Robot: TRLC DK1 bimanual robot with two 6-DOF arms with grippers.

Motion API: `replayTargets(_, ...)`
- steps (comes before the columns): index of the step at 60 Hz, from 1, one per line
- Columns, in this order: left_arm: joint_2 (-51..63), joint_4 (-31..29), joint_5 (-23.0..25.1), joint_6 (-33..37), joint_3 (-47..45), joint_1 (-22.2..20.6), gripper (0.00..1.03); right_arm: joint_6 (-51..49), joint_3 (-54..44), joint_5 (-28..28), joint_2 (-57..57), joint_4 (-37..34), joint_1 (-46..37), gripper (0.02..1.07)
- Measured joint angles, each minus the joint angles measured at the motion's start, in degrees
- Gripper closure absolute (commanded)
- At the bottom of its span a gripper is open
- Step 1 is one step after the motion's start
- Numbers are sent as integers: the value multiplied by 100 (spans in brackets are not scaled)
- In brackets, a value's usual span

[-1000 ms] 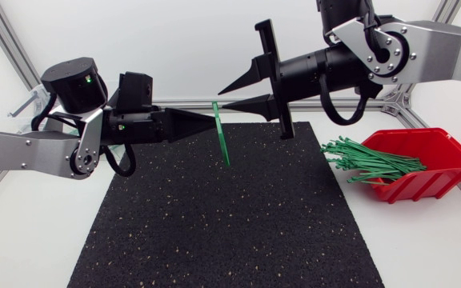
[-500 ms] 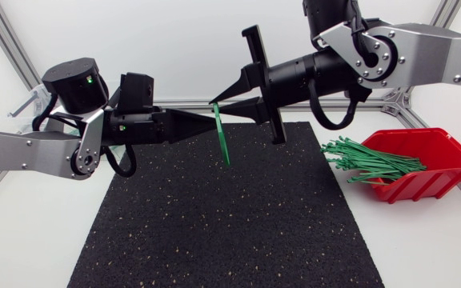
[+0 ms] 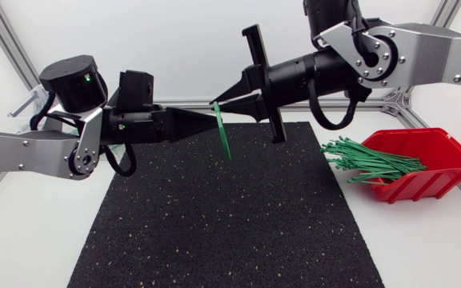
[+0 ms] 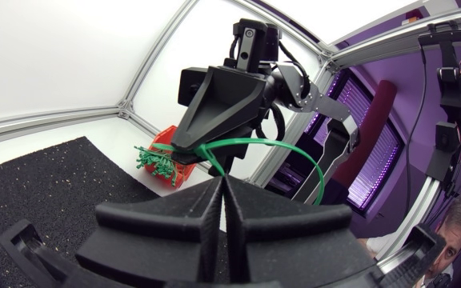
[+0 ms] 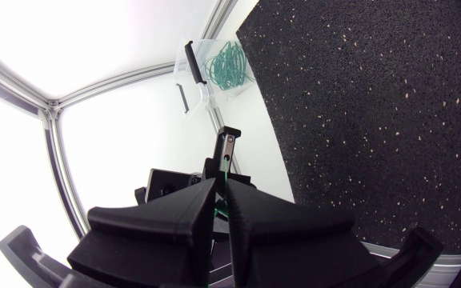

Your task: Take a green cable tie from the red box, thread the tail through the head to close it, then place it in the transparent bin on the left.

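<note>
Already out of the red box [image 3: 438, 172] at the table's right edge, one green cable tie [image 3: 224, 140] hangs over the mat's [image 3: 230, 224] far edge, bent into a loop. The left gripper [image 3: 212, 122] and right gripper [image 3: 217, 107] are each clamped on it. Whether the tail has entered the head I cannot tell, so closing it and dropping it in the transparent bin [image 5: 204, 80] at the far left corner likely remain.

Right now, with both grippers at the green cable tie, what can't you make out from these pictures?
- Whether the tail of the cable tie is through its head: in the head view, the left gripper and right gripper cover that spot.
- Transparent bin: in the head view, the left arm hides most of it. In the right wrist view, its ties are too small to count.
</note>
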Motion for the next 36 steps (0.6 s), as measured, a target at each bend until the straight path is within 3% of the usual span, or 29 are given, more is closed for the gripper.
replayTargets(36, -393, -234, -308, -48, -326, 31, 100, -144, 20, -33, 389, -9, -31, 101)
